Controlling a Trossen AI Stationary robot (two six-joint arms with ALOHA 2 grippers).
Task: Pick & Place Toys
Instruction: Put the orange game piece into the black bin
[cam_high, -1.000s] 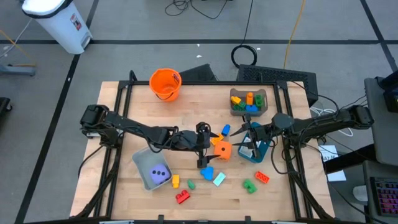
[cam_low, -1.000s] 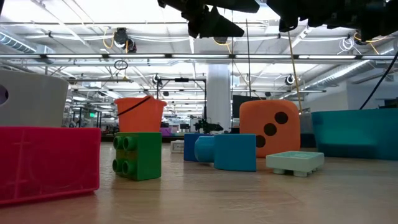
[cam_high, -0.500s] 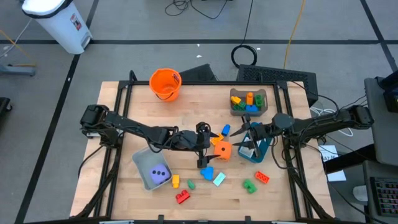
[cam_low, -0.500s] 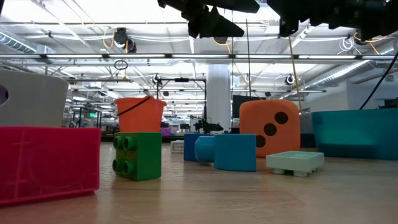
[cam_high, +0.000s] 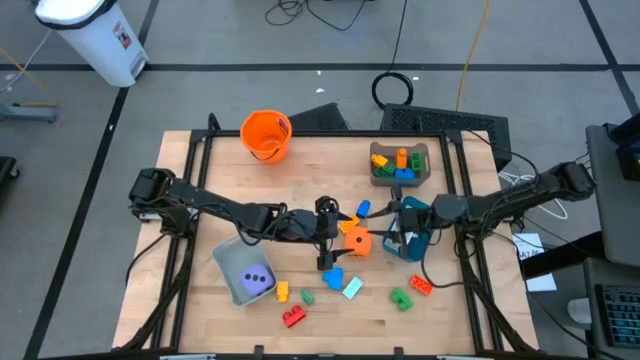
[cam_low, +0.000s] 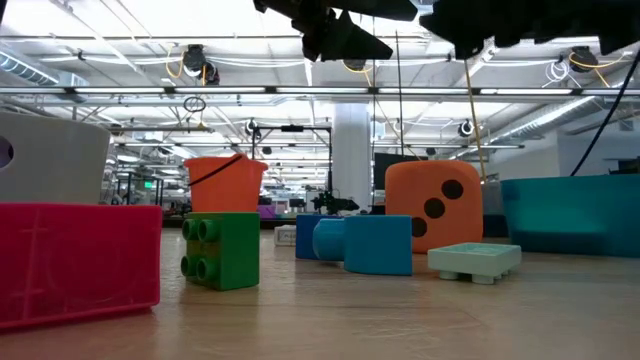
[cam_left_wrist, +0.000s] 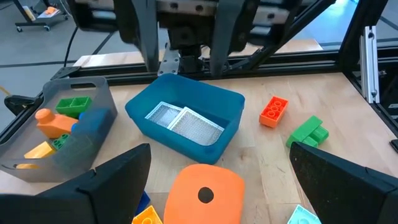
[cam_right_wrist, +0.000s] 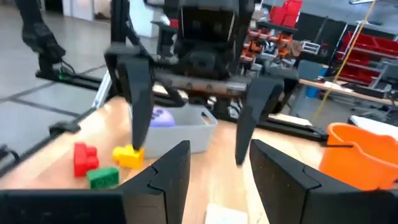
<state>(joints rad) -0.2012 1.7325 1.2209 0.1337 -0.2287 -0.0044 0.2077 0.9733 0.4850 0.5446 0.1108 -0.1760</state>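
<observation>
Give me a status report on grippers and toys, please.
Left gripper open, facing orange dotted die. Right gripper open above teal plastic bin. Die not gripped.

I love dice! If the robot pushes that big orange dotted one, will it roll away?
Probably not far. The orange die sits on a flat face, so it would likely slide or tip once. Its rounded corners might let it tumble. It looks soft and light, though I can't be sure.

The orange die is cut off by the left wrist view's edge; the white cards are unreadable.
</observation>
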